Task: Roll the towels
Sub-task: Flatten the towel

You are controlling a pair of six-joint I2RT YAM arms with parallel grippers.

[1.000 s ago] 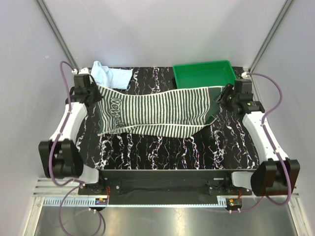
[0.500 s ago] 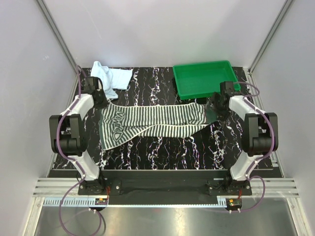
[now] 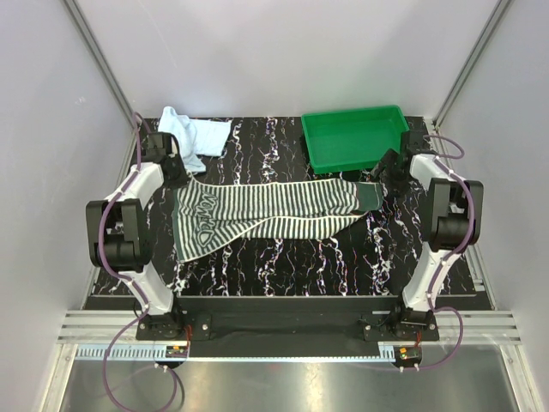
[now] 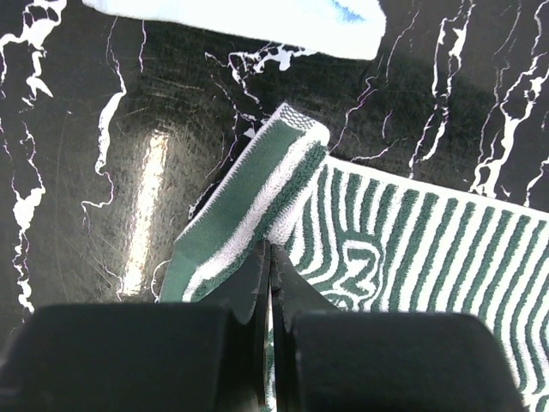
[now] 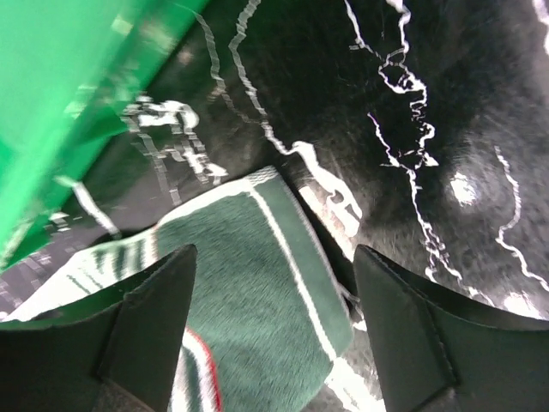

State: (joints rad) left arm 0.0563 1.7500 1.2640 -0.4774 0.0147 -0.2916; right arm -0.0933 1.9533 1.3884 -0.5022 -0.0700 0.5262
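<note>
Noting left gripper (image 4: 268, 257) clamped on a folded corner of the green-and-white striped towel (image 3: 266, 210) | we find right gripper (image 5: 273, 257) spread wide, gripping nothing, above that towel's opposite end | towel lies flat between both grippers | pale blue towel (image 3: 193, 133) just beyond left gripper | green tray (image 3: 356, 137) beside right gripper.

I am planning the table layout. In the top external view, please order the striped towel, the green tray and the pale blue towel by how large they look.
1. striped towel, lying spread out
2. green tray
3. pale blue towel, which is bunched up, so it may be bigger when spread
</note>
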